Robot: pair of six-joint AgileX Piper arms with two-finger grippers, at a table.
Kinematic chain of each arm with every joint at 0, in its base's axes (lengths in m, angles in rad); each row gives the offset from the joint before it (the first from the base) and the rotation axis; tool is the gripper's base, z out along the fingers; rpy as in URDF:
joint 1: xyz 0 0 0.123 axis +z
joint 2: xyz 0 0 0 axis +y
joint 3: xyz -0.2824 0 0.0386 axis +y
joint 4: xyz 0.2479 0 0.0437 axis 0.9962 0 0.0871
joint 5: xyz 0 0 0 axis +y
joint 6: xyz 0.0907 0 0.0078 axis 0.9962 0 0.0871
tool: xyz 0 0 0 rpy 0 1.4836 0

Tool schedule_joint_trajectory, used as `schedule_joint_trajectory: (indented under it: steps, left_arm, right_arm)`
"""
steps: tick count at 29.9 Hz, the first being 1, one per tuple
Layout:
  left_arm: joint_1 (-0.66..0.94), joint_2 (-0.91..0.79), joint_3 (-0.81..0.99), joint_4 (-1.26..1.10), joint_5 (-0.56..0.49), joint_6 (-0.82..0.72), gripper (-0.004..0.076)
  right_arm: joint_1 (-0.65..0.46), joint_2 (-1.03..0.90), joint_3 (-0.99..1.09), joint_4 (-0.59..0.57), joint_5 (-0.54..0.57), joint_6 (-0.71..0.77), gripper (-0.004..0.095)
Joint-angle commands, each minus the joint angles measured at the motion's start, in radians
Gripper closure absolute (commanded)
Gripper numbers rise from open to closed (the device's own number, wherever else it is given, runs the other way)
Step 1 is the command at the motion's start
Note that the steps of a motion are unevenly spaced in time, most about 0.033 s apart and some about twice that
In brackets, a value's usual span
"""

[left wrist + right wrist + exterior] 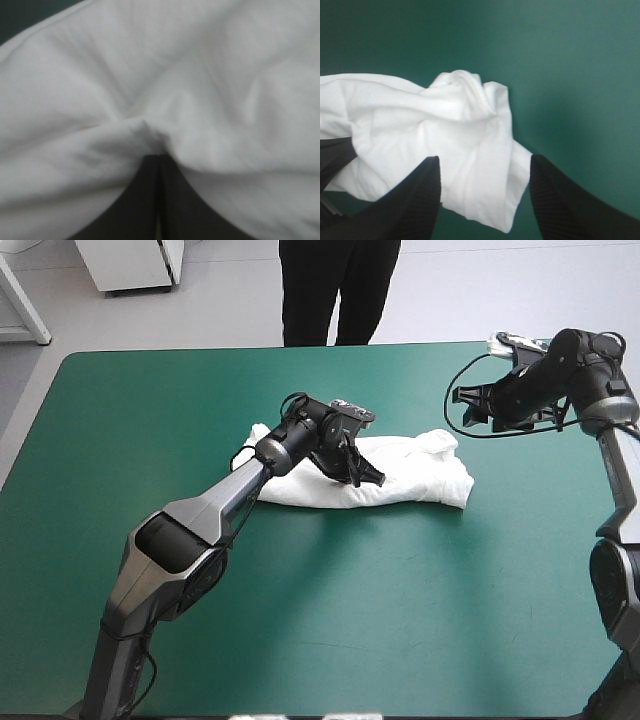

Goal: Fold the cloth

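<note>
At the middle of the T-shirt (pixel 415 480), a white, rumpled bundle lying lengthwise with the teal-green table (pixel 300 620) cover showing on every side of it, the left gripper (pixel 368 478) comes down onto the cloth from the shirt's left end. Its two black fingers meet in one pointed arch, shut with no fabric between them; the left wrist view shows the cloth puckering into creases that run out from the fingertips (pixel 150 172). This pose looks meant to pin or gather the shirt's centre so that a fold can be made about it. Off the T-shirt's right end, and raised above it, hangs the right gripper (pixel 462 408), pointing back toward the shirt. Its fingers stand wide apart, released and grasping nothing; in the right wrist view the shirt's bunched right end lies below and between them, apart from both. That stance suggests an arm lined up to come down on this end and take it, though nothing has been gripped there yet. The fold appears only partly made.
</note>
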Motion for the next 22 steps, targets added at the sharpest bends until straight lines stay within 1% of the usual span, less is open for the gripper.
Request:
schedule_joint_trajectory:
  steps: [1, 3, 5, 8, 10, 18, 22]
  left_arm:
    - [-0.004, -0.067, -0.031, -0.021, -0.019, -0.003, 0.0734]
    - [-0.004, -0.067, -0.031, -0.021, -0.011, -0.003, 0.0734]
    - [-0.004, -0.067, -0.031, -0.026, -0.001, -0.003, 0.0734]
    - [-0.004, -0.067, -0.031, -0.026, 0.011, -0.003, 0.0734]
    - [-0.004, -0.067, -0.031, -0.026, 0.013, -0.003, 0.0734]
    - [-0.004, -0.067, -0.031, -0.051, 0.023, 0.01, 0.0734]
    - [-0.004, -0.067, -0.031, -0.051, 0.023, 0.01, 0.0734]
  right_arm:
    - [-0.016, -0.049, -0.001, 0.088, -0.024, -0.078, 0.0314]
    - [-0.021, -0.036, 0.025, 0.088, -0.022, -0.085, 0.0288]
    - [-0.023, -0.017, 0.06, 0.091, -0.022, -0.104, 0.0285]
    - [-0.023, 0.019, 0.103, 0.131, -0.02, -0.154, 0.0285]
    - [-0.023, 0.039, 0.126, 0.156, -0.037, -0.166, 0.0285]
    - [-0.023, 0.123, 0.146, 0.148, -0.049, -0.17, 0.0286]
    - [-0.023, 0.151, 0.179, 0.2, -0.051, -0.19, 0.0287]
